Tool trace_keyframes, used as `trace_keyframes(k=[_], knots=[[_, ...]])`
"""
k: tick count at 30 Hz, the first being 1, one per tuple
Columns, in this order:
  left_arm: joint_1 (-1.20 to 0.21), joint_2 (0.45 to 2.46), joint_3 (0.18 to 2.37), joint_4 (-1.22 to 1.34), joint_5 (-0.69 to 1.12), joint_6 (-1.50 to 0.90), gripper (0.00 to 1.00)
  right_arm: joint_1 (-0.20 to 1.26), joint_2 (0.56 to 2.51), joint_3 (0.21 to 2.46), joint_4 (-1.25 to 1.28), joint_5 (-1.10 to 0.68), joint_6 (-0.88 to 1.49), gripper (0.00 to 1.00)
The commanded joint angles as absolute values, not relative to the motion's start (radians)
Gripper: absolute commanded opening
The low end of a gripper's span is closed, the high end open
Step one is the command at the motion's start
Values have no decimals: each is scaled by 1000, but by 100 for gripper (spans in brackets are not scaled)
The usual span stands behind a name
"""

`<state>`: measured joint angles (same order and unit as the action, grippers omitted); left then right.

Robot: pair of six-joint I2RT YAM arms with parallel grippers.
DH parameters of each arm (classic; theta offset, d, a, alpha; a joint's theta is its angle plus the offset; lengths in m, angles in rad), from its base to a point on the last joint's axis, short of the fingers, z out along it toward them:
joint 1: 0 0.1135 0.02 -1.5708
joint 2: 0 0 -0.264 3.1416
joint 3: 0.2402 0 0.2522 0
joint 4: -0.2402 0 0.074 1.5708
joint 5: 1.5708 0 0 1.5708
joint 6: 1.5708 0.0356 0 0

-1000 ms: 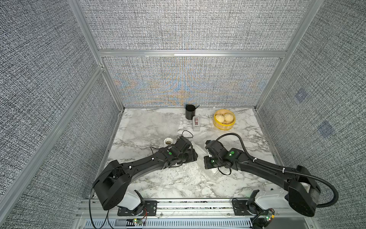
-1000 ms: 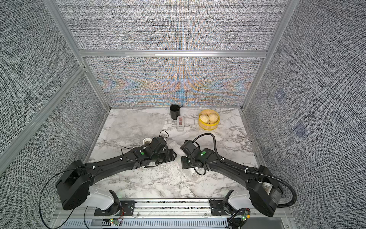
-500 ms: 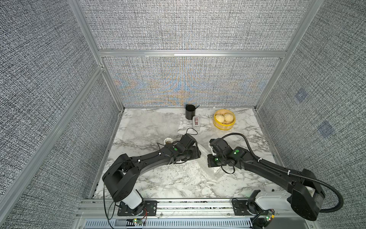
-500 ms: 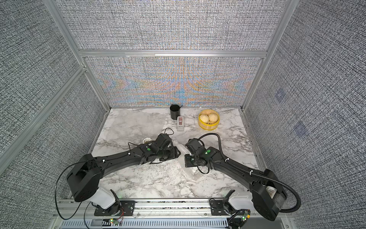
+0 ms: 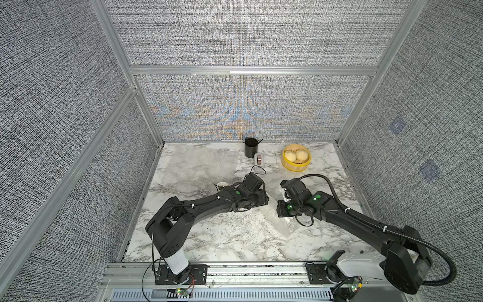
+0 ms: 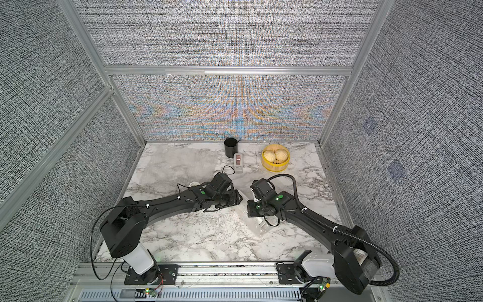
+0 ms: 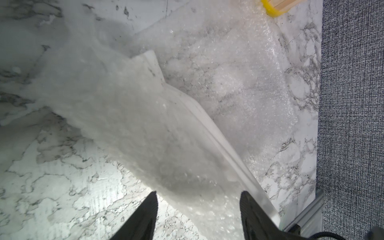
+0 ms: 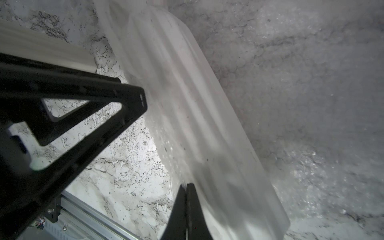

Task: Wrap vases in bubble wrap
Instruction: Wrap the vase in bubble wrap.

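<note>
The tall white ribbed vase lies on its side on a sheet of bubble wrap at the table's middle, between my two arms. A fold of the wrap is drawn over most of the vase. My left gripper is open, and its fingers straddle the covered end of the vase. My right gripper is shut at the edge of the drawn-over fold, on the bubble wrap. In both top views the short vase peeks out behind my left arm.
At the back stand a black cup, a small white device and a yellow steamer basket with two buns. Another bubble wrap sheet lies flat at the back left. Walls close in three sides; a metal rail runs along the front.
My left arm has reached further right toward the vase and its jaws have narrowed a little. The right wrist has shifted slightly right and back, its gripper still shut.
</note>
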<state>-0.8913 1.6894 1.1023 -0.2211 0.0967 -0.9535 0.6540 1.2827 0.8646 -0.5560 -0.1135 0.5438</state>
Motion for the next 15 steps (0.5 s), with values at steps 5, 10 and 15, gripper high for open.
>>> trace_keyframes(k=[5, 10, 15], knots=[[-925, 1644, 1082, -226, 41, -976, 66, 620, 1293, 867, -557, -156, 517, 0], [-925, 1717, 1132, -250, 53, -967, 68, 602, 1295, 863, -545, -161, 510, 0], [-923, 1758, 1174, -233, 24, -941, 68, 582, 1298, 853, -538, -170, 504, 0]])
